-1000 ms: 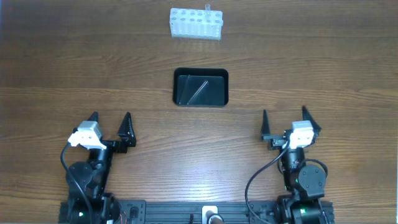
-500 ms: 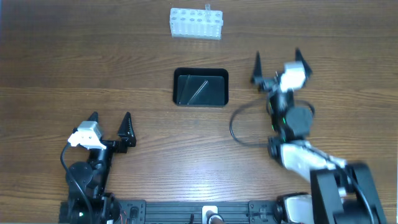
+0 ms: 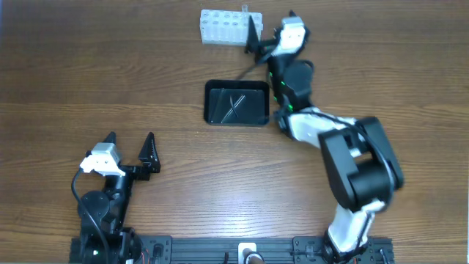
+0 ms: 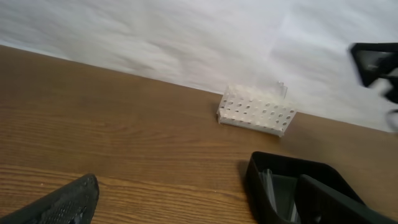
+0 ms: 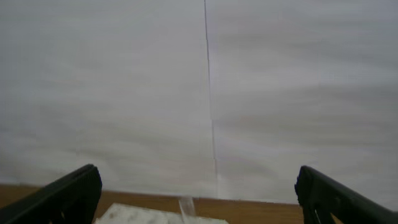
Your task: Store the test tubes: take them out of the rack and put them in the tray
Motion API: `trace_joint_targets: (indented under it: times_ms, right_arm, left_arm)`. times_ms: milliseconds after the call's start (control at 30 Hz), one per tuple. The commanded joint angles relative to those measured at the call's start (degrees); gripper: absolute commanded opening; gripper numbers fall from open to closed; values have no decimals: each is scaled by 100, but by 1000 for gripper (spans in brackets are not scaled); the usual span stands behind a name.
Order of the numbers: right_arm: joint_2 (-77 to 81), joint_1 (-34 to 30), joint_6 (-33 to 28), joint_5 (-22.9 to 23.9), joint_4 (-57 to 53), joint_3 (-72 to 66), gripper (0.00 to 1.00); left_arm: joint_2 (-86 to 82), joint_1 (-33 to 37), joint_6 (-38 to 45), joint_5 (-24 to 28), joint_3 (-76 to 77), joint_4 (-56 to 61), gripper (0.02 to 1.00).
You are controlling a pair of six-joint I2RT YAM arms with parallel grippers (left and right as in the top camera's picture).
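Note:
A white test tube rack [image 3: 229,28] stands at the far side of the table, with one clear tube [image 3: 245,10] upright at its right end. In front of it sits the black tray [image 3: 207,103], with clear tubes [image 3: 233,105] lying inside. My right gripper [image 3: 272,20] is open, raised just right of the rack. From its wrist, the rack top [image 5: 155,215] and the upright tube [image 5: 186,206] sit low between the fingers. My left gripper [image 3: 130,136] is open near its base, facing the rack [image 4: 256,112] and tray [image 4: 252,171] from afar.
The wooden table [image 3: 88,66] is bare to the left and right of the rack and tray. A white wall [image 5: 205,81] rises directly behind the rack. The right arm [image 3: 344,147] stretches across the table's right half, beside the tray.
The right arm has swung from its rest position near the base up the table to the rack's right end, gripper still open. The left arm has not moved.

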Motion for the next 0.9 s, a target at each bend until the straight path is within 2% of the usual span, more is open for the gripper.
trace_joint_targets:
  times_ms: [33,167,267,467,700,900]
  right_arm:
    - [678,216,474,968,-474,925,991]
    - [1051,144,807,1067,-1233,1508,991]
    - [1325,131,800,1416,-1493,1882,991]
    - [1674,385,433,2065,-1891,2396,991]
    - [1753,702,428,2105,-1923,2529,991]
    - [2083,774,-11,2177,-2118,3093,993]
  left_arm:
    - [-28,24,-44,72,-24,-17,1000]
    - [-28,24,-44,72,-24,-17,1000]
    - [-28,24,-44,72,-24,-17,998]
    - [-28,24,-44,72,-24,-17,1000]
    - [-28,24,-44,72,-24,-17,1000]
    - [-28,24,-44,72,-24,-17,1000]
